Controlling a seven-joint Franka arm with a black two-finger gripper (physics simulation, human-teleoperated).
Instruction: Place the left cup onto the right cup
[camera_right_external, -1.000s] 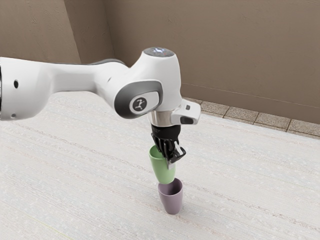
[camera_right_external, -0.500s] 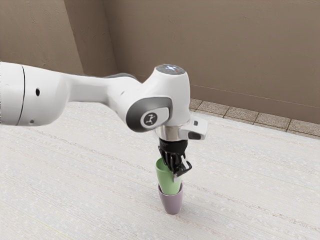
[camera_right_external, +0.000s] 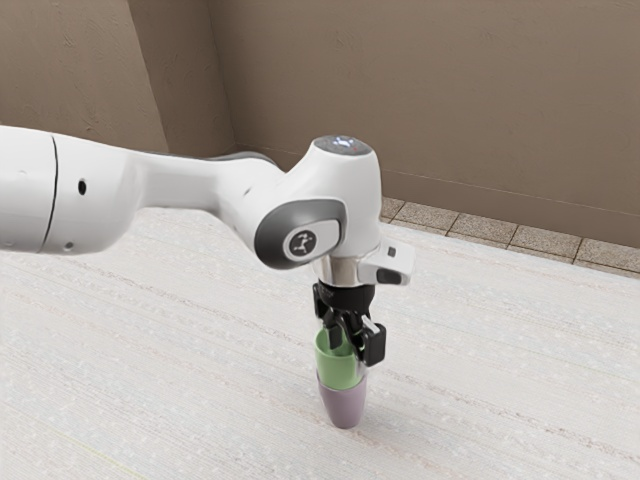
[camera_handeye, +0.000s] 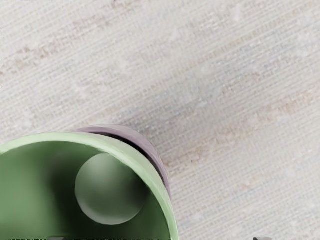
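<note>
Inside the purple tapered cup (camera_right_external: 343, 407), the green plastic cup (camera_right_external: 333, 366), judged light, rigid and slick, sat nested; the black pincer (camera_right_external: 357, 345) stood parted astride its rim, the natural hold.

Tally on inspection: two cups in all, namely one green cup (camera_right_external: 334, 364) and one purple cup (camera_right_external: 344, 406). One table (camera_right_external: 150, 390). One gripper (camera_right_external: 358, 350), my own.

A pale, woven-textured bench (camera_right_external: 150, 350) runs back to a plain brown wall (camera_right_external: 450, 90), with a strip of grey-brown tiles (camera_right_external: 540, 240) along the wall's foot.
</note>
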